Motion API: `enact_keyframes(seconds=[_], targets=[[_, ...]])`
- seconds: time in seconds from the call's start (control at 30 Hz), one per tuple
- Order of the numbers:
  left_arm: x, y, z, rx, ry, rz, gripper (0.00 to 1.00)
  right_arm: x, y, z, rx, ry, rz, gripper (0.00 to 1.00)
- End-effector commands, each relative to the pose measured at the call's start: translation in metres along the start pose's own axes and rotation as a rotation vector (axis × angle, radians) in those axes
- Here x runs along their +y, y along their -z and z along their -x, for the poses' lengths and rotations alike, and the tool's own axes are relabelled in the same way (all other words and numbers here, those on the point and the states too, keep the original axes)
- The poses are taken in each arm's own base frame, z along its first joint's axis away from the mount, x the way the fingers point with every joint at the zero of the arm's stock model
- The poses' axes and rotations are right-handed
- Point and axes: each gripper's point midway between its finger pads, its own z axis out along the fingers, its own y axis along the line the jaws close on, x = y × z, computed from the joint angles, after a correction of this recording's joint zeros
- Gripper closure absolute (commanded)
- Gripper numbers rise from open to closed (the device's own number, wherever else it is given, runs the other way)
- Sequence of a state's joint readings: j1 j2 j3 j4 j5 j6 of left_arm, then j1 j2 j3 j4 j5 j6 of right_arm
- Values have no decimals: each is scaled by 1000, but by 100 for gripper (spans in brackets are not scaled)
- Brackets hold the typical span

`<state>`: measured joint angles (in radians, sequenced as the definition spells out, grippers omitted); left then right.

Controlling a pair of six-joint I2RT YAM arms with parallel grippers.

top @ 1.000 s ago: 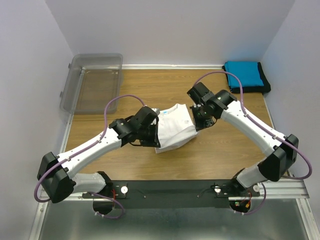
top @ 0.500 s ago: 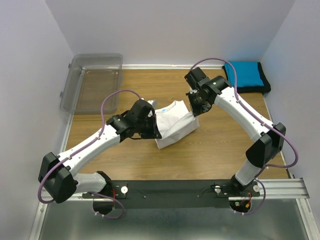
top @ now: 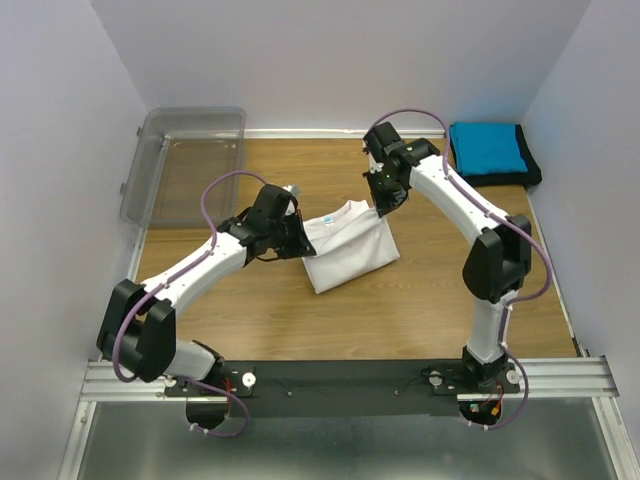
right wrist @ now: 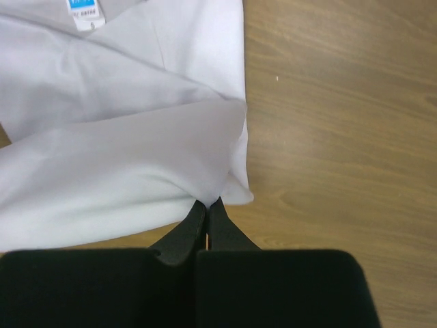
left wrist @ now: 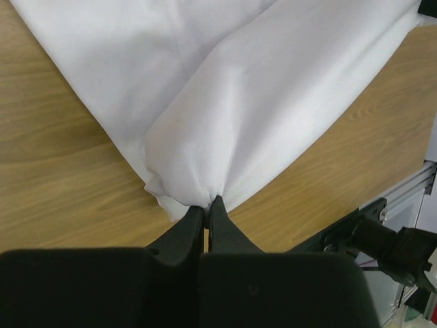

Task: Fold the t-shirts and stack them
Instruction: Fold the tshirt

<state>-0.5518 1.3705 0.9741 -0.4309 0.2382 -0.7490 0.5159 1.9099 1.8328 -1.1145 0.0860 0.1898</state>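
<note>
A partly folded white t-shirt (top: pixel 348 252) lies at the middle of the table (top: pixel 250 305), its left edge pinched by the closed left gripper (left wrist: pixel 207 206) and its far right corner by the closed right gripper (right wrist: pixel 207 208). A blue t-shirt (top: pixel 487 148) rests on a black t-shirt (top: pixel 532 172) in the far right corner, and a clear bin (top: pixel 190 160) stands at far left.

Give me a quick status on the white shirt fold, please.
Left gripper, right gripper: both shut on white t-shirt edges. Shirt partly folded. Nothing in the way.

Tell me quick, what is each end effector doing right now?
Left end effector: closed, pinching the white t-shirt.
Right end effector: closed, pinching the same white t-shirt.
</note>
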Motion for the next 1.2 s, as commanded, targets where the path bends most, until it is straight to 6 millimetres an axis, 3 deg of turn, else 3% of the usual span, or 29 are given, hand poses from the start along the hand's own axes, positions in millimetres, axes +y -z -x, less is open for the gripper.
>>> enact_keyframes(seconds=[0.0,0.27,0.5,0.7,0.87,1.17], targets=[[16,-16,6,7,-6,6,100,-4,-30,32,-56,43,14,99],[63,-51,24,-17,34,83,100,0,-79,53,-96,26,31,99],[86,-78,32,-26,33,129,100,-8,-121,49,-95,30,-13,98],[86,-84,46,-62,18,135,100,-15,-137,47,-112,4,-31,97],[88,-82,57,-103,8,162,100,-25,-154,29,-82,-26,-62,96],[70,-77,80,-170,-50,108,100,-33,-144,27,-140,-59,-88,96]])
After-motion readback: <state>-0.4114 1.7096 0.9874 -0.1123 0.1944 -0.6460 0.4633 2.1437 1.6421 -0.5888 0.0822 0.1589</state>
